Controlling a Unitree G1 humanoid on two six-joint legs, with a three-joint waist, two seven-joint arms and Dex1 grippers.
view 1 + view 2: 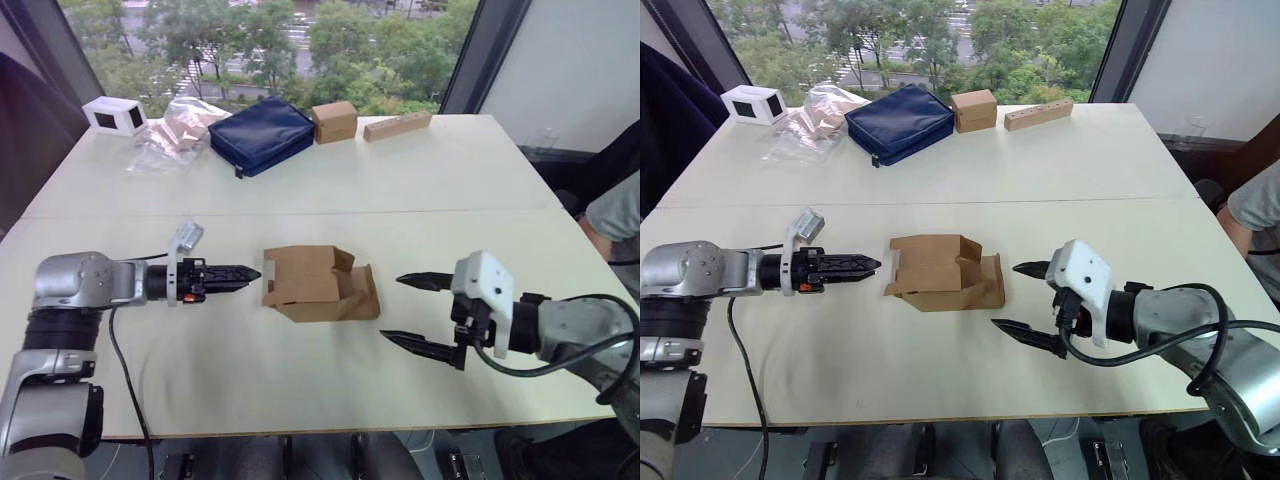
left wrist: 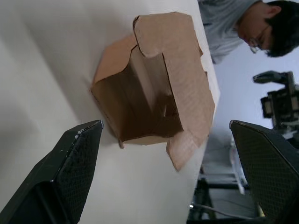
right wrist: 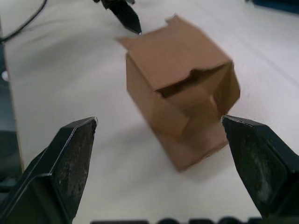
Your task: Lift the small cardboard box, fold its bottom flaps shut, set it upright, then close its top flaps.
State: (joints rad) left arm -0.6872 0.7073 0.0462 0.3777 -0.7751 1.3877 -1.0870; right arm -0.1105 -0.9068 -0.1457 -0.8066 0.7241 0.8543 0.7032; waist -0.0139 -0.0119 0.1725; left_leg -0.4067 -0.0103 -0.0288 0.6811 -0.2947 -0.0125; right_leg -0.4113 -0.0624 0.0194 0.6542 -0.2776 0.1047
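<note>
The small cardboard box point(image 1: 320, 285) lies on its side in the middle of the near white table point(image 1: 300, 390), its flaps loose at both ends. In the left wrist view its open end point(image 2: 154, 79) faces the camera and the inside shows. My left gripper point(image 1: 250, 272) points at the box's left end, a little short of it; its fingers point(image 2: 74, 163) stand wide apart, open and empty. My right gripper point(image 1: 395, 310) is open just right of the box, with the box point(image 3: 182, 79) ahead of its spread fingers point(image 3: 70, 154) and not between them.
At the far edge stand another brown carton point(image 1: 334, 121), a long cardboard bar point(image 1: 397, 125), a navy pouch point(image 1: 262, 134), a clear plastic bag point(image 1: 175, 130) and a white box with a dark window point(image 1: 115, 115). A person's arm point(image 1: 615, 215) is at the table's right side.
</note>
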